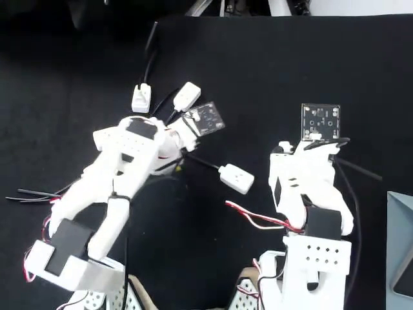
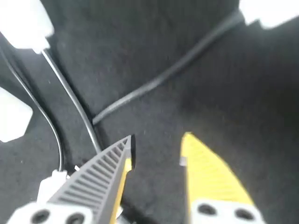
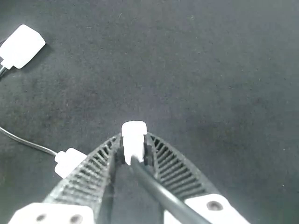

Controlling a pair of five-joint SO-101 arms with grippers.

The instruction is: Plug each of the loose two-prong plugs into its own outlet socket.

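My right gripper [image 3: 134,142] is shut on a small white two-prong plug [image 3: 133,136], whose black cable [image 3: 154,186] runs back between the fingers. In the high view that gripper [image 1: 315,137] hovers over bare black cloth at the right. A white outlet block [image 1: 236,178] lies mid-table between the arms. Two more white blocks [image 1: 141,97] [image 1: 187,95] lie at the back left on black cables. My left gripper [image 2: 156,145] is open just above the cloth, nothing between its fingers, with cables [image 2: 154,81] crossing ahead. In the high view it [image 1: 187,137] sits close in front of those two blocks.
The table is covered in black cloth [image 1: 271,64]. Thin black cables [image 1: 39,194] trail off the left side, and red-white wires [image 1: 258,219] lie between the arms. A grey tray edge [image 1: 401,245] shows at the far right.
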